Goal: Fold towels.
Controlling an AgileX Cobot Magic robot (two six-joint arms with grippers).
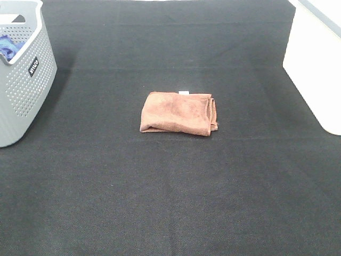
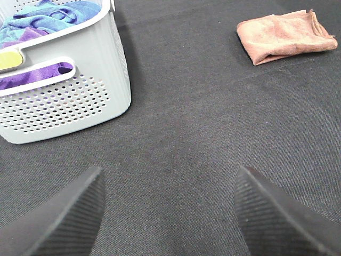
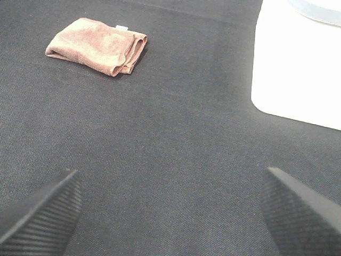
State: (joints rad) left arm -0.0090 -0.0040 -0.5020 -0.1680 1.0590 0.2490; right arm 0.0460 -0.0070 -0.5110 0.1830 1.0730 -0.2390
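A reddish-brown towel [image 1: 179,112] lies folded into a small rectangle in the middle of the black table mat, its small white tag [image 1: 184,93] showing at the far edge. It also shows in the left wrist view [image 2: 285,36] and in the right wrist view [image 3: 97,46]. Neither gripper shows in the exterior high view. My left gripper [image 2: 169,213] is open and empty, well away from the towel. My right gripper [image 3: 171,213] is open and empty, also well away from it.
A grey perforated basket [image 1: 22,74] stands at the far left, holding blue and purple cloths [image 2: 48,18]. A white container [image 1: 314,64] stands at the far right and also shows in the right wrist view [image 3: 298,64]. The black mat [image 1: 170,202] covers the table.
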